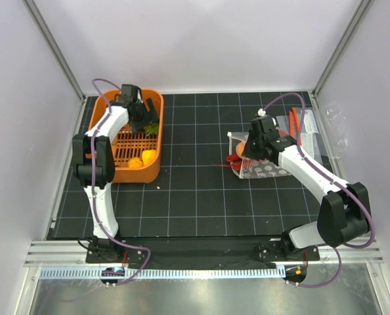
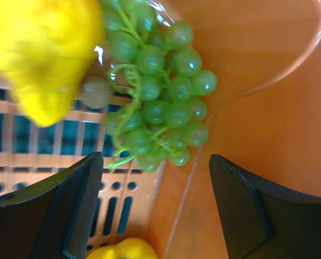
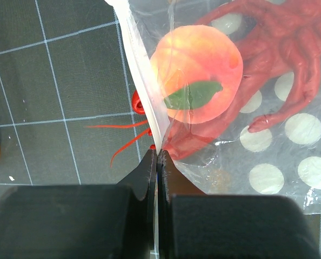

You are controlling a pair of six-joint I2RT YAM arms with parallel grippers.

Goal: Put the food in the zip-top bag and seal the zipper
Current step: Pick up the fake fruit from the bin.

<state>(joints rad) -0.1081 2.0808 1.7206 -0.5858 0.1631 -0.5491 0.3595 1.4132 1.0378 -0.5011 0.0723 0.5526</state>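
Note:
The green grape bunch (image 2: 160, 97) lies in the corner of the orange basket (image 1: 157, 98), against its wall. My left gripper (image 2: 155, 164) hangs open just above the bunch, one finger on each side, not touching it; in the top view it (image 1: 137, 113) is inside the basket. The zip-top bag (image 3: 268, 156) lies on the mat at the right (image 1: 268, 169). The peach-orange fruit (image 3: 195, 73) and the red lobster (image 3: 282, 48) are inside it, with the lobster's feelers (image 3: 120, 137) poking out of the mouth. My right gripper (image 3: 157, 154) is shut on the white zipper (image 3: 143, 89) edge.
Yellow toy foods (image 1: 146, 157) lie in the basket's near end, one large yellow piece (image 2: 47, 54) beside the grapes. Flat clear packets with an orange-red strip (image 1: 305, 131) lie at the right wall. White enclosure walls close in the gridded mat (image 1: 201, 197).

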